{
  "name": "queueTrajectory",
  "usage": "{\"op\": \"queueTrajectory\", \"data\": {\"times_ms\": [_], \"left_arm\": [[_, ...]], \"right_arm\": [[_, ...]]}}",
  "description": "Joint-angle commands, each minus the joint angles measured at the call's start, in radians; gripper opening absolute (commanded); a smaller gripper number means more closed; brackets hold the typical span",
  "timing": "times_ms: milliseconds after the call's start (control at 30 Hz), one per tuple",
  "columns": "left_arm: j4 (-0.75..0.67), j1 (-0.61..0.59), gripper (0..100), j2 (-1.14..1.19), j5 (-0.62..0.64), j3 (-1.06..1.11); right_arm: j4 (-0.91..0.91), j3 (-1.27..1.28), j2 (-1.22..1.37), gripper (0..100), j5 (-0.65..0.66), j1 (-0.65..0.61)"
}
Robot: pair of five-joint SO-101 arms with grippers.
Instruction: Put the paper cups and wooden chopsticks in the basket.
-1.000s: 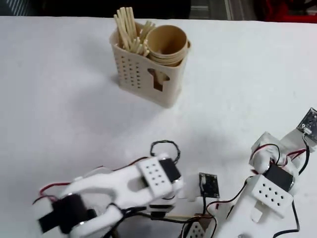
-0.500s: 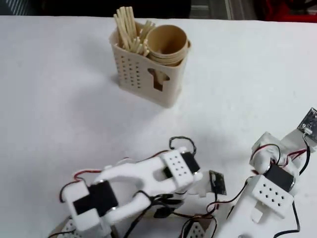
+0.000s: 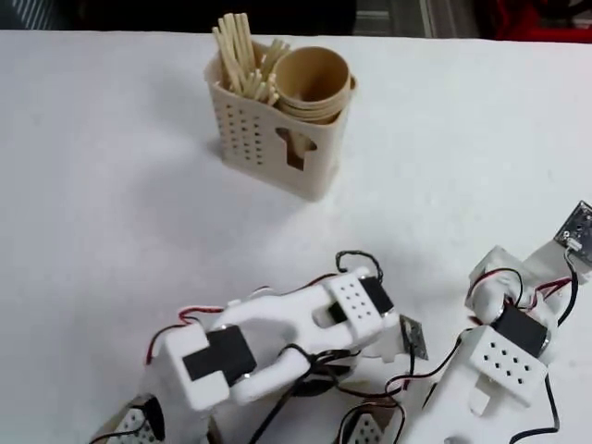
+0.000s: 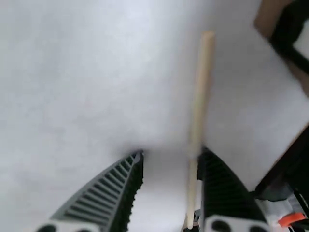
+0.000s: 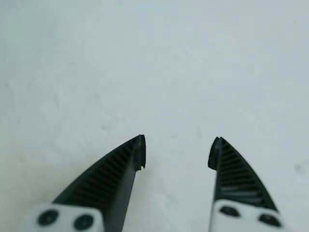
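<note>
- High view: a beige perforated plastic basket (image 3: 250, 139) stands upright on the white table (image 3: 111, 185), far from both arms; a bundle of pale wooden chopsticks (image 3: 236, 51) sticks up out of it, with stacked tan paper cups (image 3: 313, 79) nested just beside them
- Left wrist view: the left gripper (image 4: 169, 157) has its fingers spread; a single pale, straight wooden stick (image 4: 198, 125) lies between them, close against one finger, not pinched
- Right wrist view: the right gripper (image 5: 176, 145) hangs over bare table, fingers spread apart

White table (image 3: 102, 240) in soft even light, dark space (image 3: 139, 13) beyond its far edge, red shape (image 3: 541, 18) at far right
</note>
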Motion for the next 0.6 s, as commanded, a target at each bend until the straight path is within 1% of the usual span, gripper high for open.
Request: {"op": "queueTrajectory", "data": {"times_ms": [0, 100, 200, 333, 467, 567], "left_arm": [[0.048, 0.018, 19, 0.012, 0.005, -0.095], [0.066, 0.019, 19, 0.018, 0.005, -0.137], [0.043, 0.008, 19, 0.019, 0.006, -0.146], [0.003, -0.039, 19, 0.021, 0.008, -0.141], [0.003, -0.081, 19, 0.021, 0.008, -0.141], [-0.012, -0.084, 17, 0.021, 0.077, -0.141]], "right_arm": [[-0.018, -0.034, -0.013, 22.2, 0.002, 0.01], [-0.018, -0.034, -0.013, 22.2, 0.002, 0.01], [-0.018, -0.034, -0.013, 22.2, 0.002, 0.01], [-0.018, -0.034, -0.013, 22.2, 0.002, 0.01], [-0.018, -0.034, -0.013, 22.2, 0.002, 0.01], [-0.018, -0.034, -0.013, 22.2, 0.002, 0.01]]}}
